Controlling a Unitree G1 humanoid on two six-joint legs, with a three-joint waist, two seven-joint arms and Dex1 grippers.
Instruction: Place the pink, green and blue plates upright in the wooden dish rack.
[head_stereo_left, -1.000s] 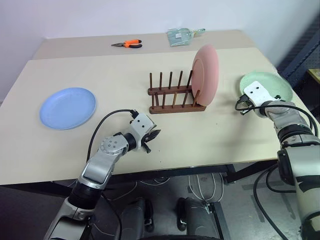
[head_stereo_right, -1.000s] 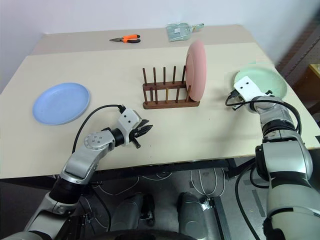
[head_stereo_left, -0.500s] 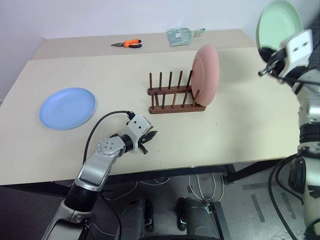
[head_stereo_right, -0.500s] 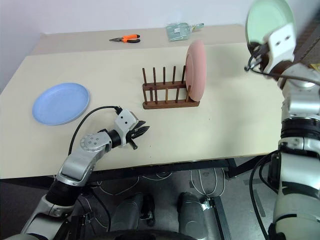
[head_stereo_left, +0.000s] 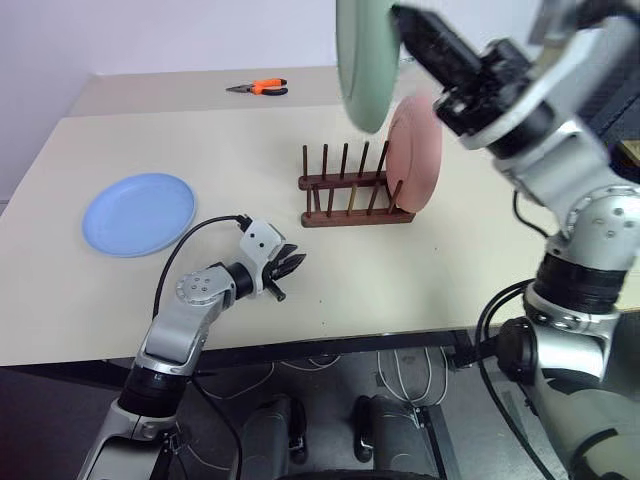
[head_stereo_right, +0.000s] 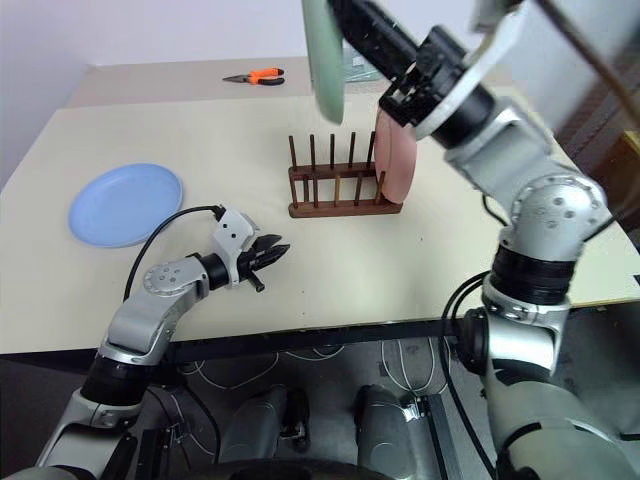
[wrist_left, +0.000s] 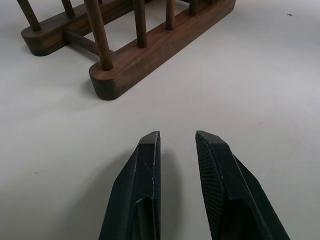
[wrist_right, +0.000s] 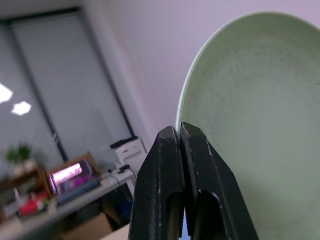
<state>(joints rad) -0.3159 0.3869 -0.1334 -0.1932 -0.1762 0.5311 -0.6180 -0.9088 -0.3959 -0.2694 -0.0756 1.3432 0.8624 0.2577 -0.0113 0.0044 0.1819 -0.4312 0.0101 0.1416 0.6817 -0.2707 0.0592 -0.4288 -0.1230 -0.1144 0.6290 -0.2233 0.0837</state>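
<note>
The right gripper (head_stereo_left: 400, 15) is clamped on the rim of the green plate (head_stereo_left: 365, 60) and holds it high in the air, above the wooden dish rack (head_stereo_left: 355, 190). The plate stands on its edge, almost vertical, and I think this is on purpose: a plate can slide between the pegs only if it comes down edge first. In the right wrist view the two black fingers (wrist_right: 172, 170) are pressed together on the rim, with the pale green face of the plate beside them.

The pink plate (head_stereo_left: 415, 150) already stands upright in the rack, at the end nearest to the right arm. The slots next to it are free, so the green plate probably goes into one of them. The pegs are thin and close together, so the plate needs to be lined up well before it descends; otherwise the rim may hit a peg or knock the pink plate.

The blue plate (head_stereo_left: 138, 213) lies flat on the table (head_stereo_left: 200, 130), well apart from the rack, on the side of the left arm. The left gripper (head_stereo_left: 288, 272) hovers low over the table just in front of the rack's left end, to the right of the blue plate. Its jaws are a little apart and hold nothing. It seems to wait for its turn with the blue plate.
</note>
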